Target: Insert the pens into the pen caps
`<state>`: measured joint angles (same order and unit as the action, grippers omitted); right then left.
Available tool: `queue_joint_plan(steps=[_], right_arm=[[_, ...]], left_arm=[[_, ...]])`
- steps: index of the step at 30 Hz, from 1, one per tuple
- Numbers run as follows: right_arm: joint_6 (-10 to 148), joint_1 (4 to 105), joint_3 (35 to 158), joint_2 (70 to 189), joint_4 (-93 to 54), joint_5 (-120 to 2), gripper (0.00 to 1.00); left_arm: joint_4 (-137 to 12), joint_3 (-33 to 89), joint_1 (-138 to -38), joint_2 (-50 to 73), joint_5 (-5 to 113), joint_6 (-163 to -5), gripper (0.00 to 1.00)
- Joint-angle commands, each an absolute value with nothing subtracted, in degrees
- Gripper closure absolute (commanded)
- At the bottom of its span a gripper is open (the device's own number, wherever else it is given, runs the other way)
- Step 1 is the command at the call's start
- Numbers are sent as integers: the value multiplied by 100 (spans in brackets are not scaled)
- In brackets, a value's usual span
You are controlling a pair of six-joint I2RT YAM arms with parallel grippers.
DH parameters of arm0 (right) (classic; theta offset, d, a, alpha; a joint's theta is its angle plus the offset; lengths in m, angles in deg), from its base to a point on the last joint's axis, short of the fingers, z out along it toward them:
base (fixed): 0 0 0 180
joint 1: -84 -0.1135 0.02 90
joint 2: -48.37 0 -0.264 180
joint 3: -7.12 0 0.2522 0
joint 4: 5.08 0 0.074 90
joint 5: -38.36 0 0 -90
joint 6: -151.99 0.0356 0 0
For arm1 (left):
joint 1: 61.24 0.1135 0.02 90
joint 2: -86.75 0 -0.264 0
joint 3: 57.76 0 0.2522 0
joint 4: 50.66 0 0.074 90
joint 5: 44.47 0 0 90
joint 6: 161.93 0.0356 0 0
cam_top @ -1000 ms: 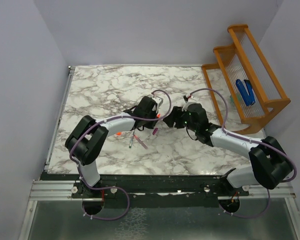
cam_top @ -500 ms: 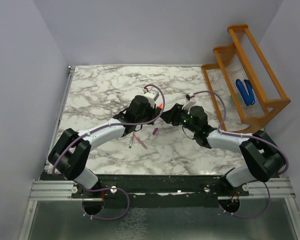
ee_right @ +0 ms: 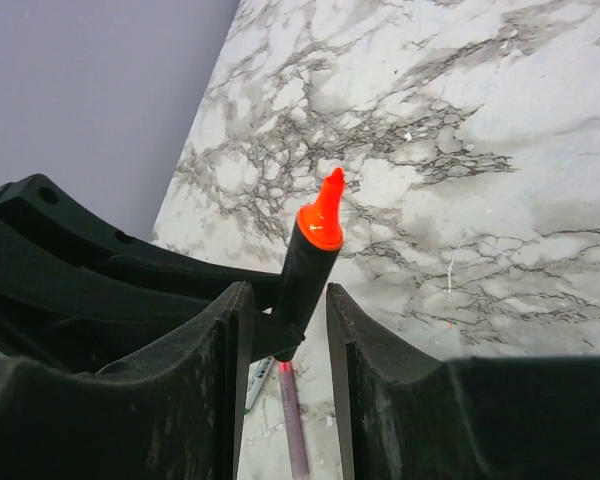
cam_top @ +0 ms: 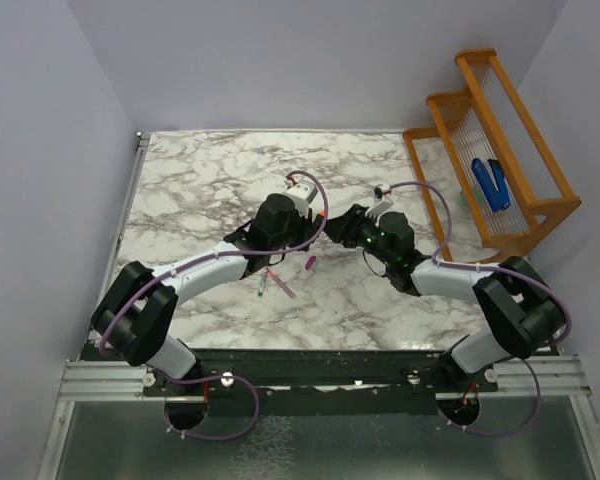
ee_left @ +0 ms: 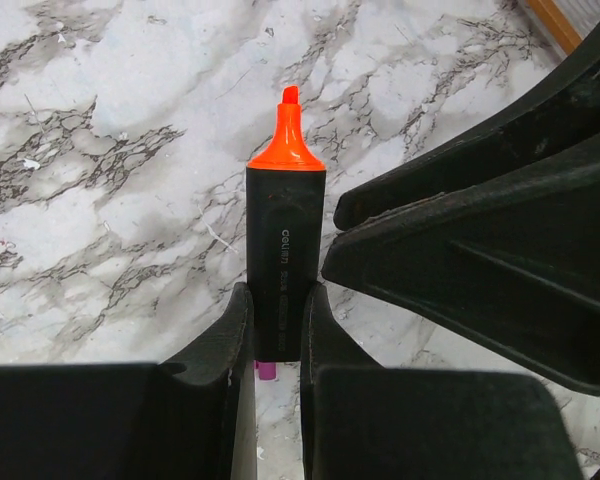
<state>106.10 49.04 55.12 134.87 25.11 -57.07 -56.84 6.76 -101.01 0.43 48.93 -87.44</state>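
Note:
My left gripper point(ee_left: 277, 330) is shut on the stubby black marker point(ee_left: 285, 260) and holds it above the table, orange tip point(ee_left: 289, 140) pointing away. It shows in the top view point(cam_top: 321, 216) too. My right gripper point(ee_right: 285, 300) is open, its fingertips just short of the marker point(ee_right: 310, 262), on the right. The magenta cap point(cam_top: 308, 263) lies on the marble below, and peeks out under the marker in the left wrist view point(ee_left: 264, 371). The slim pink pen point(cam_top: 281, 283) and whitish pen point(cam_top: 264, 286) lie side by side nearer the front. The orange cap is hidden.
An orange wooden rack point(cam_top: 540, 210) stands at the right edge with blue chunky objects point(cam_top: 491, 183) in it. Grey walls close in the marble table point(cam_top: 200, 170) on the left, back and right.
My left gripper has risen with the marker and moved right, toward the right gripper. The right gripper has moved left until its fingertips are close beside the marker. The orange cap is now hidden.

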Motion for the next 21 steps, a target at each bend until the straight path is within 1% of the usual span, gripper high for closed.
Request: queue_joint_plan(steps=[1,8,21], right_arm=[[10641,4902,5617,13621,2695,-5362,60],[10671,4897,5601,13637,2674,-5187,60],[10755,4900,5833,13954,3023,-5415,60]], left_arm=[[-5534,618,-10131,311,4974,-8771,100],[-5535,610,-10131,368,5009,-8758,100],[-5407,548,-10140,337,5115,-8819,100]])
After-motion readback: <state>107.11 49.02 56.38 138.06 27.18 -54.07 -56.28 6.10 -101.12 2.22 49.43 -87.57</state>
